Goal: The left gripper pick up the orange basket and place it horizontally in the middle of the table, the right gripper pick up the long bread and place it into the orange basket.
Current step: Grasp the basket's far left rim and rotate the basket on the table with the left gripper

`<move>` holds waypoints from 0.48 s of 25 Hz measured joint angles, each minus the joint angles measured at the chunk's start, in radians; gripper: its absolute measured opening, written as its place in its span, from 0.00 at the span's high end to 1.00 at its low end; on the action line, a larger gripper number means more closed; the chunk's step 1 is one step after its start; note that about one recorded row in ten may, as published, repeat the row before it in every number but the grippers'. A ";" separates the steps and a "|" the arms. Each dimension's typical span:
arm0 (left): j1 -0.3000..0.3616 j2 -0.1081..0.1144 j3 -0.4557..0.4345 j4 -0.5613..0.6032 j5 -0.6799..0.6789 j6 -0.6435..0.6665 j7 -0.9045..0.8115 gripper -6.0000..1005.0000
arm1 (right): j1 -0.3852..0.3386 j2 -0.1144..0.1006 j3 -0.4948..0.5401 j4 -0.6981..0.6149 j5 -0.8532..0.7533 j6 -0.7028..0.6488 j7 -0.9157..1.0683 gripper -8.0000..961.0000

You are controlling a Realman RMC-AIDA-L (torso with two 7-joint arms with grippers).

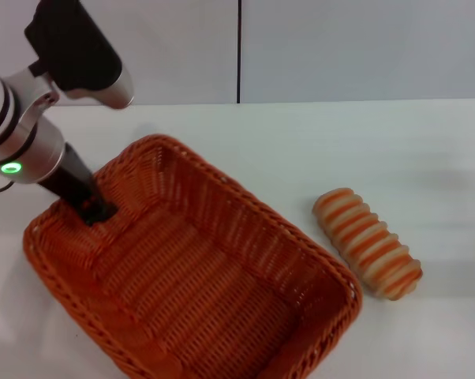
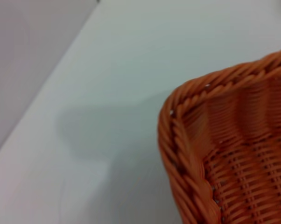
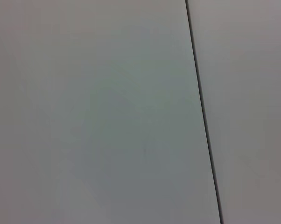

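The orange basket [image 1: 245, 225] lies diagonally on the white table [image 1: 364, 142], on the left and near the front edge, with nothing inside it. My left gripper [image 1: 95, 209] reaches down at the basket's far-left wall, its black tip against the weave just inside the rim. In the left wrist view only a corner of the basket [image 2: 234, 140], bare table and a bit of grey wall appear. To the right of the basket, apart from it, the long bread [image 1: 368, 243] lies on the table. The right gripper is out of view.
A grey wall with a dark vertical seam [image 1: 239, 51] stands behind the table. White tabletop stretches beyond and to the right of the bread. The right wrist view holds only that wall and its seam [image 3: 203, 116].
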 joint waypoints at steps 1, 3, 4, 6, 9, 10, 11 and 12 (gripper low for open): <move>-0.007 0.000 0.001 0.003 -0.009 -0.001 -0.004 0.50 | 0.000 0.000 0.000 0.000 0.000 0.000 0.000 0.38; -0.025 0.000 0.005 0.004 -0.033 -0.004 -0.008 0.62 | 0.001 0.000 0.003 0.000 0.000 0.000 0.000 0.38; -0.037 0.000 0.008 0.004 -0.054 -0.009 -0.008 0.69 | 0.001 0.000 0.007 0.000 0.000 0.000 0.000 0.38; -0.048 0.000 0.010 0.004 -0.074 -0.021 -0.008 0.76 | 0.001 0.000 0.017 0.000 0.000 0.001 0.000 0.38; -0.067 0.000 0.011 -0.005 -0.109 -0.063 -0.010 0.80 | 0.002 0.000 0.025 0.000 0.000 0.013 0.000 0.38; -0.090 0.000 0.014 -0.027 -0.132 -0.110 -0.015 0.81 | 0.005 0.000 0.026 0.000 0.000 0.027 0.000 0.38; -0.106 0.000 0.016 -0.044 -0.139 -0.132 -0.022 0.81 | 0.005 0.000 0.026 0.000 0.000 0.027 0.000 0.38; -0.123 0.000 0.018 -0.065 -0.137 -0.147 -0.030 0.82 | 0.008 0.000 0.026 0.000 0.000 0.032 0.000 0.38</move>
